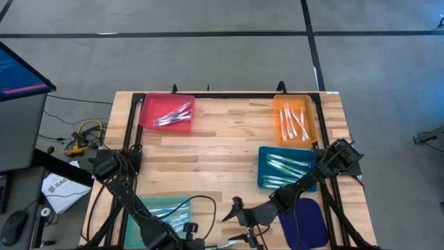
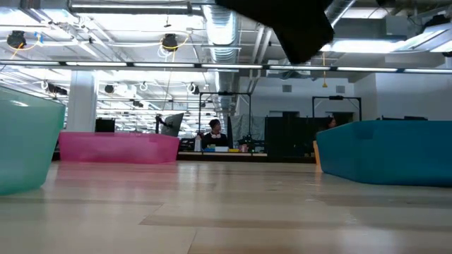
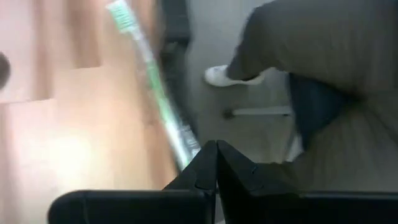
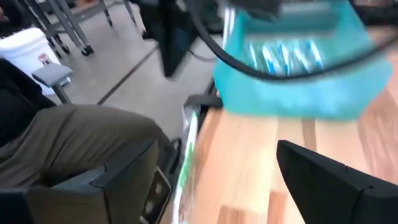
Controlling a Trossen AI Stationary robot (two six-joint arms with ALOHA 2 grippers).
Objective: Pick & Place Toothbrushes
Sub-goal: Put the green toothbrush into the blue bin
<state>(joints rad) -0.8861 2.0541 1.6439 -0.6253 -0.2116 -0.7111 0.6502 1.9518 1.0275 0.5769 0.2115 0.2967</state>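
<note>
While our left gripper [image 3: 214, 163] has its two dark fingers pressed together, it pinches the end of a green toothbrush [image 3: 149, 74], which sticks out slanted over the near edge of the wooden table [image 1: 229, 139]. In the high view this gripper is at the near edge, just beside the teal tray [image 1: 156, 208], but it is mostly cut off there.

Our right gripper [image 1: 236, 212] hangs low over the near middle of the table, with its fingers spread apart and nothing between them. In its wrist view we see the same green toothbrush near the table edge, and the teal tray with some toothbrushes in it.

Going further out, we find toothbrushes in four trays: grey-white ones in the red tray [image 1: 166, 113] at the far left, pale ones in the orange tray [image 1: 295, 119] at the far right, light ones in the blue tray [image 1: 284, 169] just in front of it, and some in the teal tray. A dark blue tray [image 1: 305, 222] at the near right seems to have none.

We judge that the sorting is well on its way, because no toothbrush lies loose on the table. The held one is not yet placed, and we cannot tell which tray is meant for it.
</note>
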